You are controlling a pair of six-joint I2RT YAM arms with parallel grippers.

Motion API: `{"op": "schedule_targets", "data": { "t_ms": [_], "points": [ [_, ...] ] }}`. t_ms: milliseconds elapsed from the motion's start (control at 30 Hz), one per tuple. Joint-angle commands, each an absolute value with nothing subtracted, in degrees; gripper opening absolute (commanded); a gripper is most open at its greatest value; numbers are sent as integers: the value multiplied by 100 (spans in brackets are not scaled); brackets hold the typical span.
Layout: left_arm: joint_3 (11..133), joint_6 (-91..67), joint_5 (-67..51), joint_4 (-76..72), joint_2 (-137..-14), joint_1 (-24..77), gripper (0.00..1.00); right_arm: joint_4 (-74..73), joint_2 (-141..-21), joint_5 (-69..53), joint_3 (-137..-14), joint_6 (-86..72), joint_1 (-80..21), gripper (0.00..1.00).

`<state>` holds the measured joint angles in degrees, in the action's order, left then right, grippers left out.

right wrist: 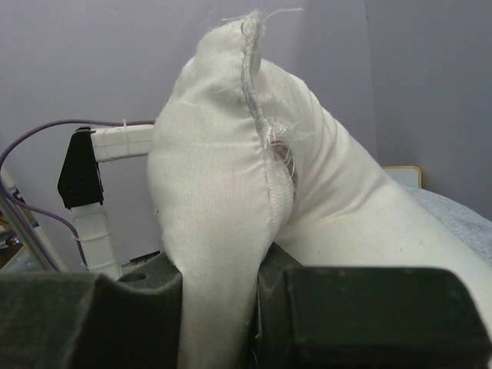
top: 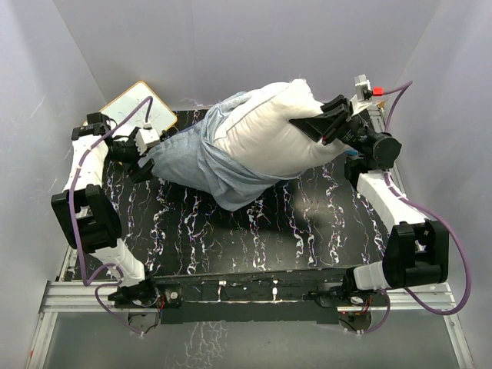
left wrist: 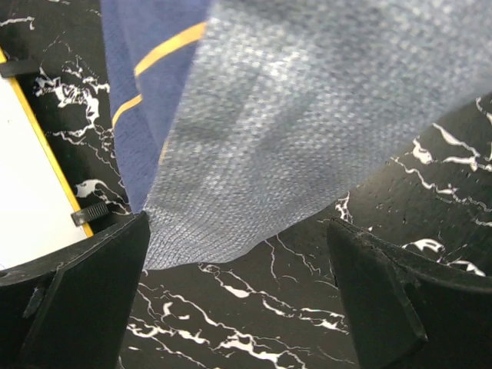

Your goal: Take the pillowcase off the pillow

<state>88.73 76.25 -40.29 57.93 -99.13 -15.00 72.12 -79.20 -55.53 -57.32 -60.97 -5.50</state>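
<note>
The white pillow [top: 269,131] is held up over the black marbled table, its right half bare. The pillowcase [top: 196,161], showing its grey-blue reverse, is bunched over the pillow's left end. My right gripper [top: 329,123] is shut on the pillow's right corner; in the right wrist view the seamed corner of the pillow [right wrist: 231,177] is pinched between the jaws of that gripper [right wrist: 223,307]. My left gripper [top: 142,160] sits at the pillowcase's left edge. In the left wrist view this gripper [left wrist: 238,300] is wide open over the table, with the pillowcase [left wrist: 292,131] hem just ahead of it, beside the left finger.
A flat white board with an orange edge [top: 138,108] lies at the back left, beside the left arm; it also shows in the left wrist view [left wrist: 31,177]. Grey walls enclose the table [top: 254,238] on three sides. The arm bases stand at the near edge.
</note>
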Motion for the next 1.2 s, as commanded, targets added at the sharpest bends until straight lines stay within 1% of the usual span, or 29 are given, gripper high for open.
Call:
{"op": "schedule_targets", "data": {
  "t_ms": [0, 67, 100, 200, 333, 367, 500, 533, 567, 600, 633, 667, 833, 933, 1000, 1100, 1167],
  "points": [
    [8408, 8256, -3715, 5322, -9779, -1494, 97, 7312, -7837, -5520, -6104, -6224, -536, 8],
    [8088, 8052, -3596, 4624, -9685, -1494, 94, 7365, -7827, -5525, -6149, -6297, -536, 8],
    [7952, 7891, -3572, 4278, -9641, -1494, 90, 7361, -7815, -5541, -6163, -6319, -532, 8],
    [7726, 7502, -3732, 3671, -9534, -1493, 77, 7354, -7799, -5542, -6170, -6393, -529, 8],
    [7644, 7156, -4206, 3638, -9338, -1420, 57, 7353, -7851, -5475, -6194, -6579, -536, 8],
    [7597, 7119, -4278, 3658, -9255, -1374, 55, 7367, -7875, -5437, -6207, -6628, -536, 8],
    [7175, 7187, -4249, 3419, -8928, -1273, 53, 7697, -8058, -5338, -6339, -7095, -519, 8],
    [7109, 7260, -4213, 3416, -8890, -1271, 49, 7814, -8126, -5312, -6388, -7240, -523, 8],
    [7068, 7293, -4177, 3419, -8893, -1274, 41, 7893, -8187, -5287, -6438, -7376, -513, 8],
    [7059, 7298, -4154, 3435, -8894, -1269, 27, 7987, -8220, -5269, -6475, -7469, -509, 8],
    [7091, 7266, -4151, 3462, -8912, -1268, 9, 8040, -8241, -5245, -6504, -7539, -507, 8],
    [7128, 7028, -4135, 3439, -8904, -1274, 0, 8038, -8245, -5212, -6524, -7564, -503, 8],
    [7703, 6232, -4087, 3725, -8873, -1413, 0, 7502, -8039, -4891, -6488, -7299, -380, 8],
    [7938, 5408, -4043, 3326, -8545, -1578, 0, 7124, -7856, -4368, -6330, -7192, -158, 8],
    [8331, 4804, -3905, 3123, -8397, -1667, 0, 6684, -7729, -3981, -6231, -7103, -25, 8],
    [9056, 4339, -3863, 3440, -8422, -1813, 0, 5695, -7514, -3278, -6026, -6679, 225, 8],
    [9308, 4091, -3844, 3521, -8405, -1942, 0, 5068, -7356, -2805, -5878, -6322, 297, 8]
  ]
}}
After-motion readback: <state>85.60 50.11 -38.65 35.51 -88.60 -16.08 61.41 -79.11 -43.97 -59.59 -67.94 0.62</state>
